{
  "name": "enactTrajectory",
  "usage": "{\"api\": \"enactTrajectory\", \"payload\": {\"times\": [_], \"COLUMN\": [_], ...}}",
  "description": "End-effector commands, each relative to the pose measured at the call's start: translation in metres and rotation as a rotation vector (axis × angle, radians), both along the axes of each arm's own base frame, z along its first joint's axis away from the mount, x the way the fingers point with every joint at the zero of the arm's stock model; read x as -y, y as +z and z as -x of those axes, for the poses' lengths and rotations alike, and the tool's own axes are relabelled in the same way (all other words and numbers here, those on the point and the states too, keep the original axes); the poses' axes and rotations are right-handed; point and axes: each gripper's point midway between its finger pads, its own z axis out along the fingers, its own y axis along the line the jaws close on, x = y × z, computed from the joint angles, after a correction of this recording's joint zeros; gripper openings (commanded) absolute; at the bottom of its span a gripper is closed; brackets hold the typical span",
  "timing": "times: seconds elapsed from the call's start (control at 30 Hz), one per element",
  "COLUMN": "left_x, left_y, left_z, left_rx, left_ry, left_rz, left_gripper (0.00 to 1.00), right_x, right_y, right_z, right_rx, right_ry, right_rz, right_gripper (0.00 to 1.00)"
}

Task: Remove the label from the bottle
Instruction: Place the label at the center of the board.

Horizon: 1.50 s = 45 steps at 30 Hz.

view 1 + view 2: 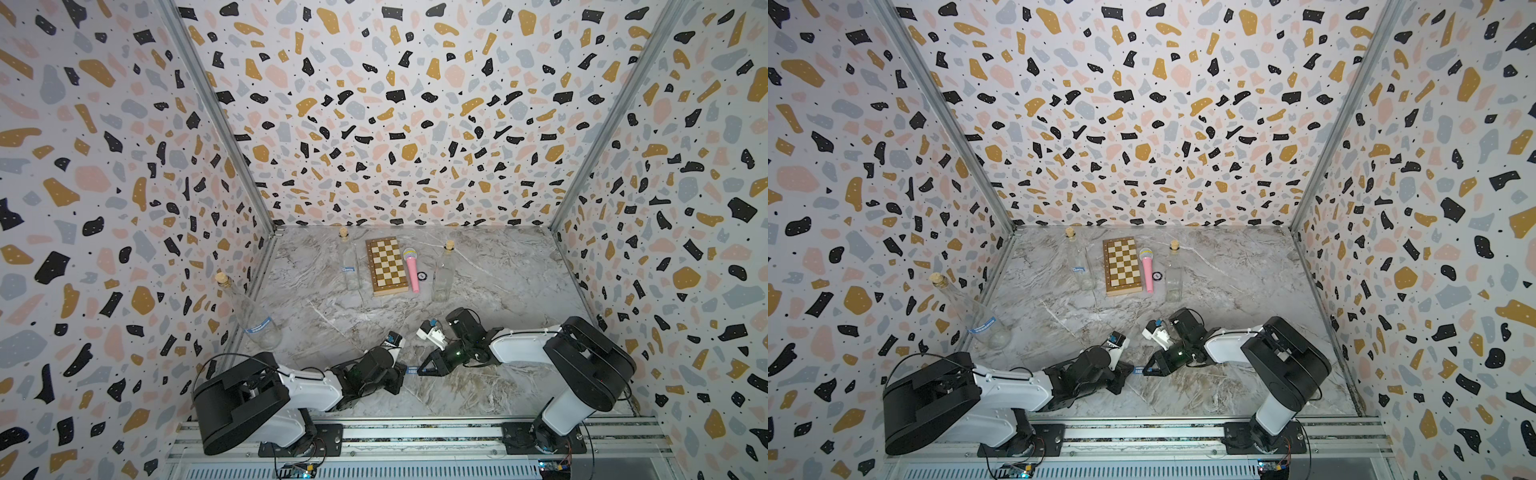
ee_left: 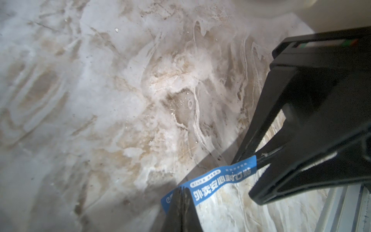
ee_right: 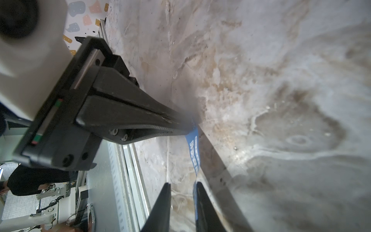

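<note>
Left claw (image 2: 181,189) pinches blue label (image 2: 220,180); chessboard (image 1: 386,266), microphone (image 1: 412,270), bottles (image 1: 254,318) stand well beyond.

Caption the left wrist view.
Left jaws shut on one end of the blue label; right jaws open at its other end, over the marble table.

A robot lab booth: patterned walls (image 1: 374,104), aluminium mounting rail (image 1: 415,434).
</note>
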Motion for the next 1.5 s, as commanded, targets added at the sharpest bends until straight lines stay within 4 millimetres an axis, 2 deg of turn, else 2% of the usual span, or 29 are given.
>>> {"api": "enactTrajectory", "payload": {"times": [0.0,0.57,1.47], "left_x": [-0.004,-0.003,-0.009], "left_y": [-0.008,-0.016,-0.018], "left_z": [0.002,0.005,0.009], "left_rx": [-0.020,-0.057,-0.069], "left_ry": [0.008,0.013,0.021], "left_rz": [-0.032,-0.029,-0.028], "left_gripper": [0.03,0.02,0.02], "right_x": [0.001,0.001,0.004], "right_y": [0.002,0.003,0.006], "right_z": [0.000,-0.003,-0.005], "right_rx": [0.005,0.021,0.040], "right_ry": [0.005,-0.009,-0.025], "right_rz": [0.000,0.011,0.018], "right_gripper": [0.26,0.35,0.39]}}
